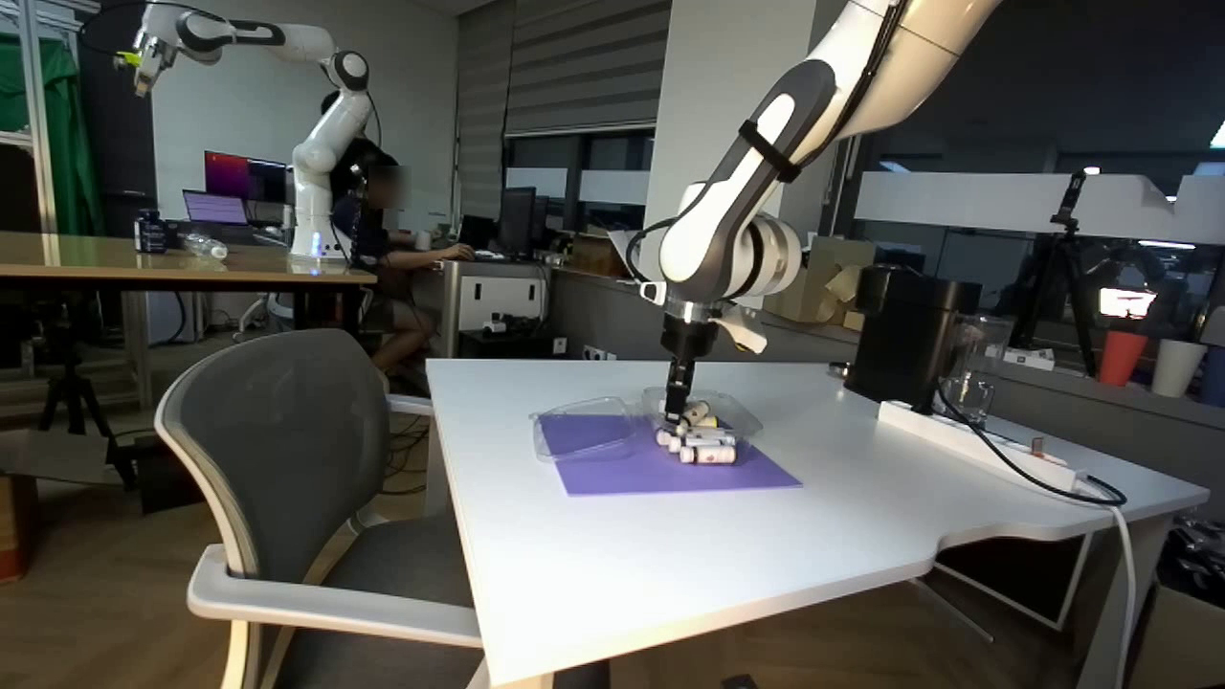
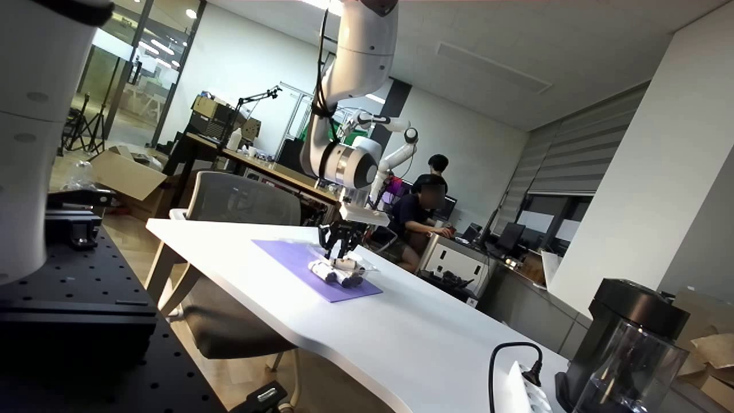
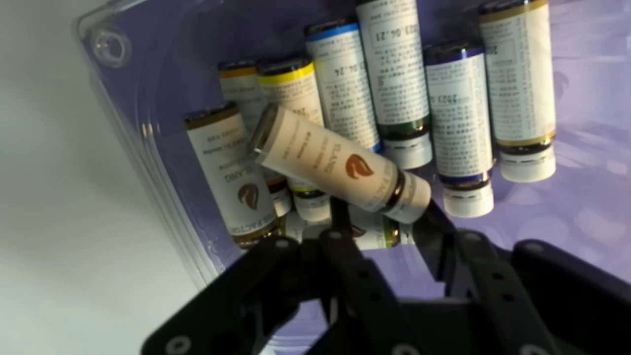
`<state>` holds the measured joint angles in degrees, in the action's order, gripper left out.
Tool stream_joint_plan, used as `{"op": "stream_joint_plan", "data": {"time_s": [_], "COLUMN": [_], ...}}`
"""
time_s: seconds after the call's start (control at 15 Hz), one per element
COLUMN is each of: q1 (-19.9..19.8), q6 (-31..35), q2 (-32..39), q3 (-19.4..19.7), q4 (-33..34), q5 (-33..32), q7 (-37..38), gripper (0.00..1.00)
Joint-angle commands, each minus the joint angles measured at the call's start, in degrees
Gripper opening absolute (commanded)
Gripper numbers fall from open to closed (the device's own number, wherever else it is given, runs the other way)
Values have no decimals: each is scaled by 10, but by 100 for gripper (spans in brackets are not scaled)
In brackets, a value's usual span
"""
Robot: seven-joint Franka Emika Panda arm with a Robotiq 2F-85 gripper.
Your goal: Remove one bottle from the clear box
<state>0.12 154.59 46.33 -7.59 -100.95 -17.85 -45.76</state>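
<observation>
White bench (image 1: 670, 565), purple mat (image 1: 632, 477): turn before pinching

Sitting on the purple mat, the clear box (image 3: 157, 182) is thin, glossy, round-cornered plastic, holding slim cylindrical bottles (image 3: 342, 81) with printed paper labels, white caps and dark shiny bases. The gripper (image 3: 385, 211) hangs over them, fingers apart, nothing visibly clamped. One slanted bottle (image 3: 333, 160) lies across the others, likely the easiest pick; another bottle (image 3: 372, 230) shows beneath, partly hidden. Since the fingers look spaced along the slanted bottle more than across it, rotate to close squarely over its barrel; round, smooth sides could roll. Then lift straight up, sparing neighbours and the probably flexible wall.
</observation>
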Motion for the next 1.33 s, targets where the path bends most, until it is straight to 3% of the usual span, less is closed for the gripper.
{"op": "stream_joint_plan", "data": {"time_s": [0.0, 0.07, 0.2, 0.47, 0.6, 0.87, 0.93, 1.07, 1.27], "q1": [2, 2, -9, -36, -39, -40, -40, -40, -40], "q6": [-4, -4, -33, -118, -144, -133, -130, -126, -122], "q2": [4, 3, 0, -3, 0, 5, 5, 6, 7], "q3": [5, 6, -5, -27, -27, -20, -20, -20, -20], "q4": [17, 19, 27, 46, 54, 57, 57, 57, 58], "q5": [4, 3, 12, 24, 25, 40, 45, 54, 64], "q7": [11, 12, -5, -89, -130, -154, -153, -152, -150], "gripper": [45, 60, 67, 95, 100, 100, 75, 74, 52]}}
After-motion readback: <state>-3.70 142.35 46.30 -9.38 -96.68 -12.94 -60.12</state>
